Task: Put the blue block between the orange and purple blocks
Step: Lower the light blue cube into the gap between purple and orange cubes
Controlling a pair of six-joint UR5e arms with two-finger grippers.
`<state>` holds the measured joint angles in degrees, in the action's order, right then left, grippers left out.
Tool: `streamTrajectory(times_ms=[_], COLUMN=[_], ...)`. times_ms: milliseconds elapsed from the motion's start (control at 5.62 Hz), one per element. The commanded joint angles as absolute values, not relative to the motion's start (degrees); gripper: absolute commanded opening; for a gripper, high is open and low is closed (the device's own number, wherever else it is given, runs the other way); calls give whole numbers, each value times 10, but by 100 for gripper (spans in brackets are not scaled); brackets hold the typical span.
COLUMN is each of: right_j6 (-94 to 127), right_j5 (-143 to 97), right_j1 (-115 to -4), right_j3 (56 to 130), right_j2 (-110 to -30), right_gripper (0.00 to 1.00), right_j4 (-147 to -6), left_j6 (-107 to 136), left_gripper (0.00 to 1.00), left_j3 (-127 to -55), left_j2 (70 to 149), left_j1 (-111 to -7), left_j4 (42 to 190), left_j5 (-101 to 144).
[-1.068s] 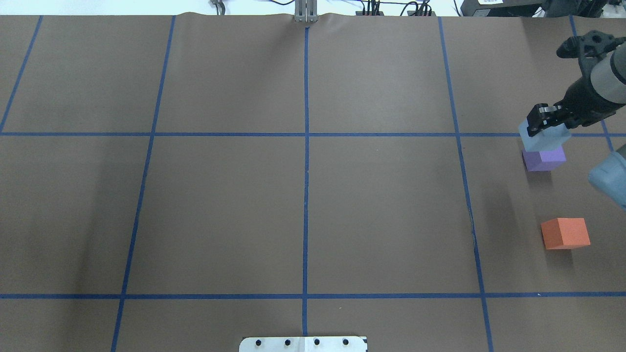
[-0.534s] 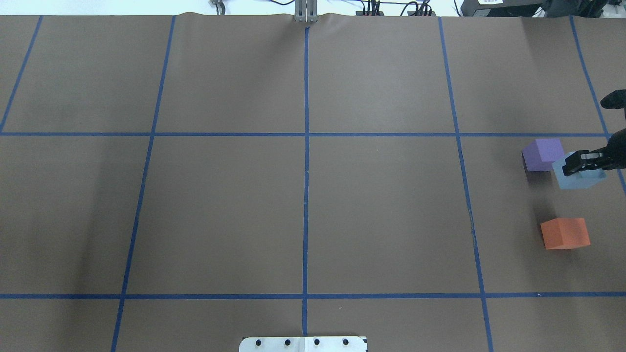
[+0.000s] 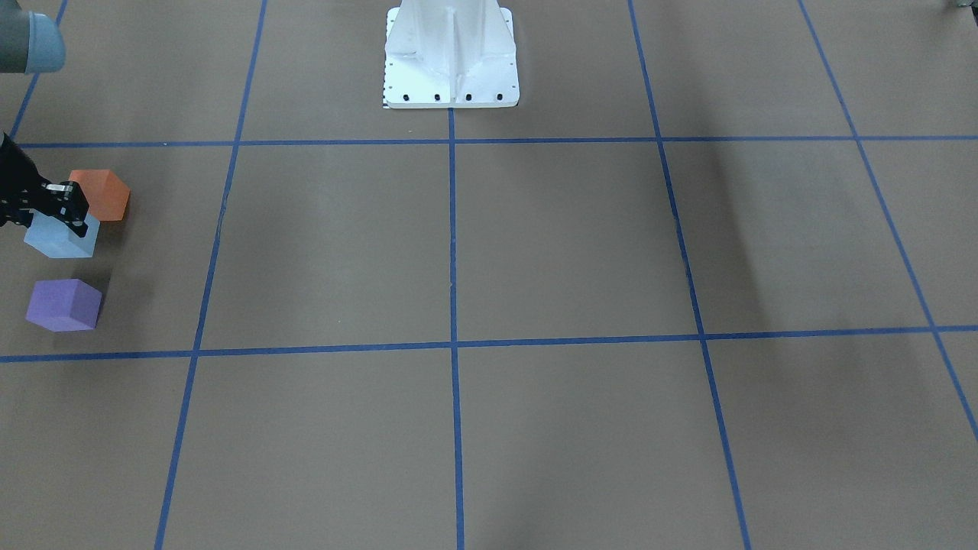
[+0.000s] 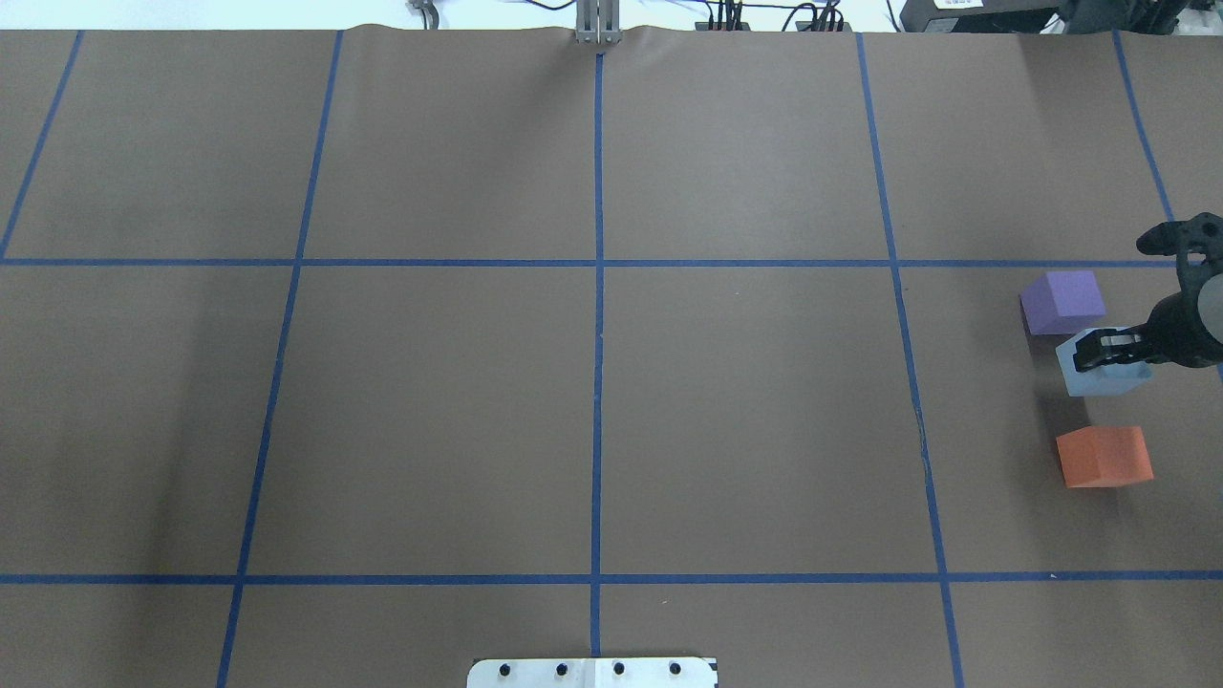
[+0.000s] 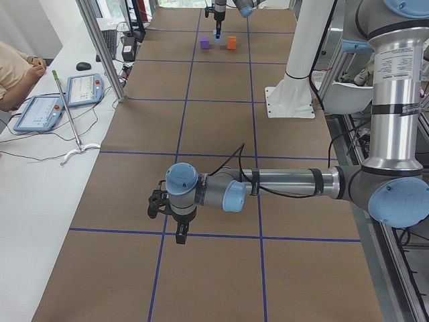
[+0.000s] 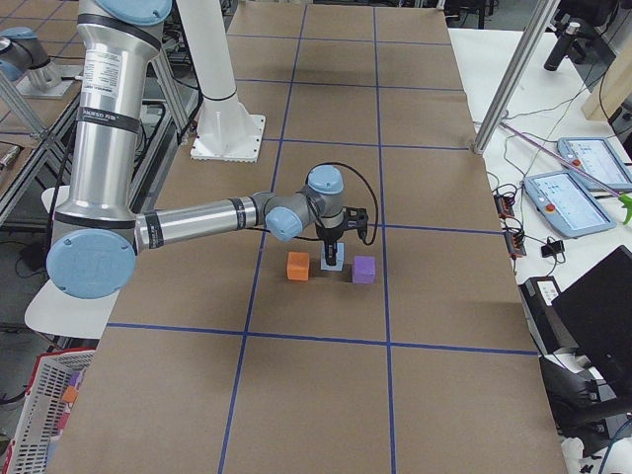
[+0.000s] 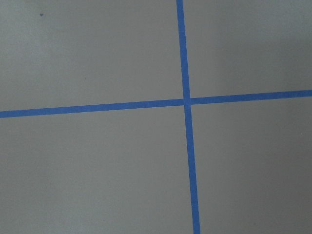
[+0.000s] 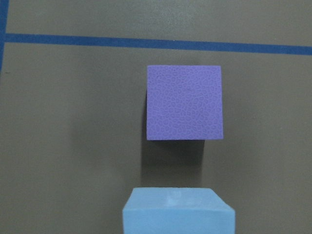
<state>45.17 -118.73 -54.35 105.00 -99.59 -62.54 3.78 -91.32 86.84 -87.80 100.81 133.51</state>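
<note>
Between purple block (image 4: 1062, 301) and orange block (image 4: 1104, 456), right hand (image 4: 1091, 351) pinching blue block (image 4: 1104, 382) has arrived.

pebbled matt purple block (image 8: 184, 102), smoother, faintly glossy blue block (image 8: 178, 214)

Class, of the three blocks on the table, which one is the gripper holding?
The blue block, the middle one: the right gripper is shut on it; the purple block and orange block stand free.

- At right edge of table (image 4: 669, 382): middle block (image 4: 1099, 382) between far block (image 4: 1062, 301) and near block (image 4: 1104, 457), apart from both.
- Right gripper (image 4: 1106, 351) atop middle block.
</note>
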Motion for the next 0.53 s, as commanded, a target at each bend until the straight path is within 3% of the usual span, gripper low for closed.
streamTrajectory(times_ms=[0, 178, 356], right_j6=[458, 458, 458], right_j5=[-1182, -1182, -1181], right_j1=[-530, -523, -519], right_j3=[1013, 1011, 1011], right_j2=[-994, -993, -990], right_gripper=[7, 36, 59], right_j4=[-584, -582, -582], left_j6=[38, 38, 38], left_gripper=[100, 100, 100], left_j3=[-913, -913, -913], left_j2=[868, 868, 868], left_j1=[-878, -878, -878], left_j4=[1008, 1008, 1008], left_j5=[1335, 1335, 1335])
